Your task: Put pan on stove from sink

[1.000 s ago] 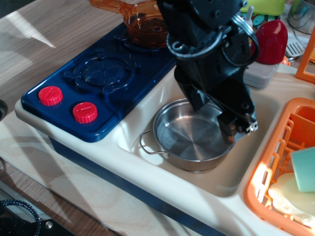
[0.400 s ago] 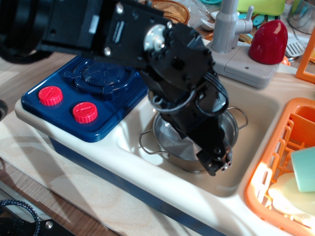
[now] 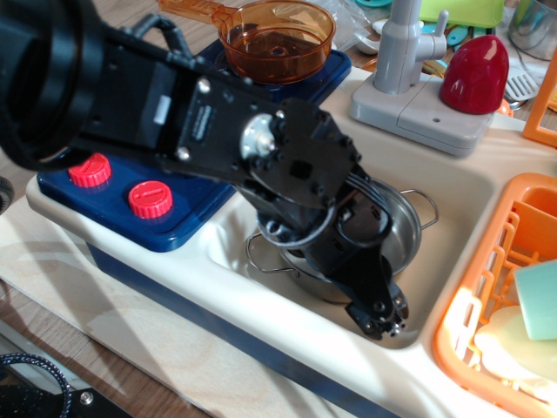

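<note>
Since the earlier frames the black arm has swung in from the left and dropped lower, so its bulk now covers most of the near burner of the stove point(image 3: 187, 225) and much of the pan point(image 3: 402, 228), where a second ago most of the pan's bowl lay open to view. Nearest the camera, the gripper point(image 3: 379, 319) reaches down into the sink between the pan and the front wall; the fingers are bunched at its tip and whether they are parted or closed on anything cannot be told. The pan sits in the sink as before, its left wire handle poking out beside the arm and its right handle free toward the basin's bare floor on the right. Two red knobs point(image 3: 150, 198) stay clear at the stove's front left corner. To the right, the orange dish rack point(image 3: 474, 305) presses close to the sink's edge. Farther back, the grey faucet point(image 3: 402, 39) and a red rounded object point(image 3: 474, 74) stand behind the sink, and the orange saucepan point(image 3: 278, 39) occupies the far burner. The wooden worktop point(image 3: 104, 52) lies open to the left.
</note>
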Robot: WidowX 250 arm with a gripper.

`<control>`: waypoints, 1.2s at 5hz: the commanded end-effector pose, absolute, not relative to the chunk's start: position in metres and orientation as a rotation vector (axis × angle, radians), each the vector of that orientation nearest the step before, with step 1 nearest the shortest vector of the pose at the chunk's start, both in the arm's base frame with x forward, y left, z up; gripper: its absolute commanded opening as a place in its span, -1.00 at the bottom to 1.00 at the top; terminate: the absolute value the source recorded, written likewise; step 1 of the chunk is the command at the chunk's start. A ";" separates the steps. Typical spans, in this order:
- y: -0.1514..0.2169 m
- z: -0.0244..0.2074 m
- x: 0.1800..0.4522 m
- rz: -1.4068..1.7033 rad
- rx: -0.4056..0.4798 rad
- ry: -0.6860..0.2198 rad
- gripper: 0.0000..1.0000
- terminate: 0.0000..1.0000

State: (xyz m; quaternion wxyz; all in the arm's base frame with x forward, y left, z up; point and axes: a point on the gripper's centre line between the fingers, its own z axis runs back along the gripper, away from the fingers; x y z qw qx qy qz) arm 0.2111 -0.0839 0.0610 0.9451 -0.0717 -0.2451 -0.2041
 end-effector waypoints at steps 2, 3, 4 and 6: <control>-0.089 0.061 0.218 -0.393 -0.159 -0.501 -1.00 -1.00; -0.093 0.083 0.218 -0.387 -0.118 -0.467 -1.00 -1.00; -0.103 0.115 0.220 -0.382 -0.044 -0.439 -1.00 -1.00; -0.099 0.155 0.222 -0.395 0.062 -0.403 -1.00 -1.00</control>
